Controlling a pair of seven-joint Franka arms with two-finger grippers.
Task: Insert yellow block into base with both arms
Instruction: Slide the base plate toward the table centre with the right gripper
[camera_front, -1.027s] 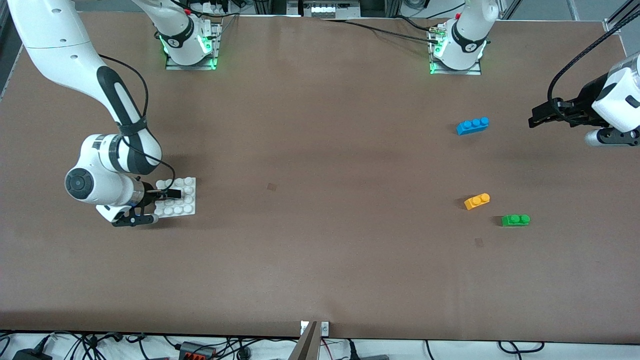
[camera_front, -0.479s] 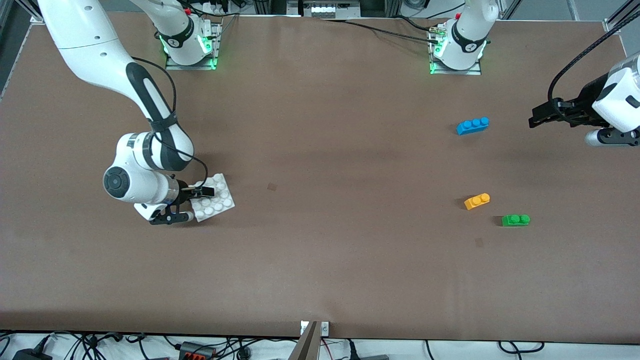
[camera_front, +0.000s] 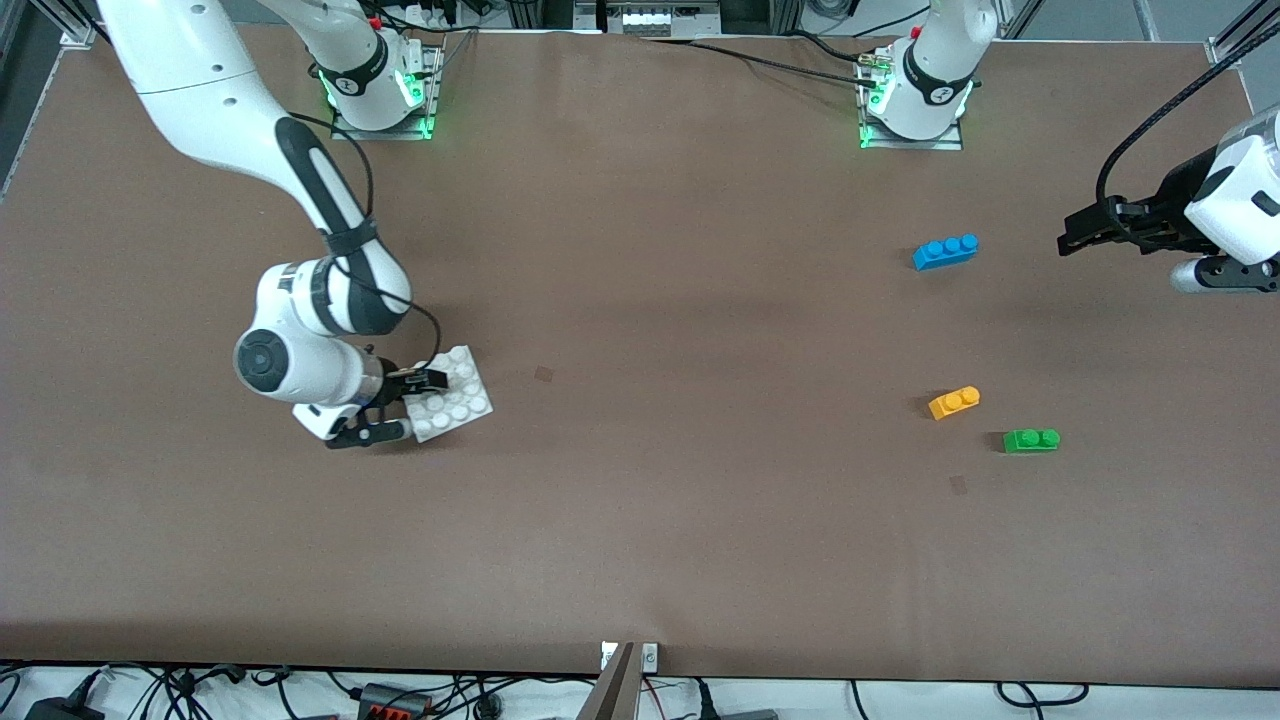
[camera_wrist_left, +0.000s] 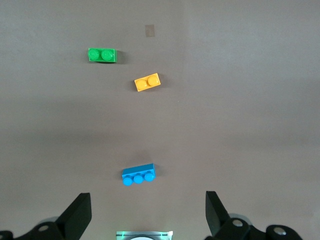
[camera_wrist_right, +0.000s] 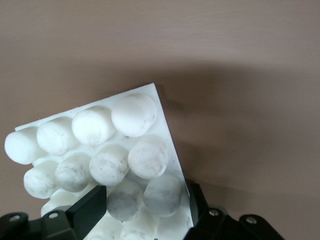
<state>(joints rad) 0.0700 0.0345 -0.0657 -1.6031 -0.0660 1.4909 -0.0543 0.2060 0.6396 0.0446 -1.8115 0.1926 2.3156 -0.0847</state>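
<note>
White studded base (camera_front: 455, 395) gripped at one edge by right gripper (camera_front: 408, 392), small two-stud yellow block (camera_front: 954, 402) on table, left gripper (camera_front: 1085, 230) spread wide, waiting.

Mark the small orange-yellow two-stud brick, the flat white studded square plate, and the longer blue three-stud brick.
small orange-yellow two-stud brick (camera_front: 954, 402): front view, its studded top.
flat white studded square plate (camera_front: 460, 398): front view, studs near its middle.
longer blue three-stud brick (camera_front: 945, 251): front view, the middle stud.

White, rounded shells are seen on both arms, broken by black bands at the joints. Black cables are looped along the right arm (camera_front: 300, 180) and left arm (camera_front: 1235, 190). Green lights are shown at both bases.
</note>
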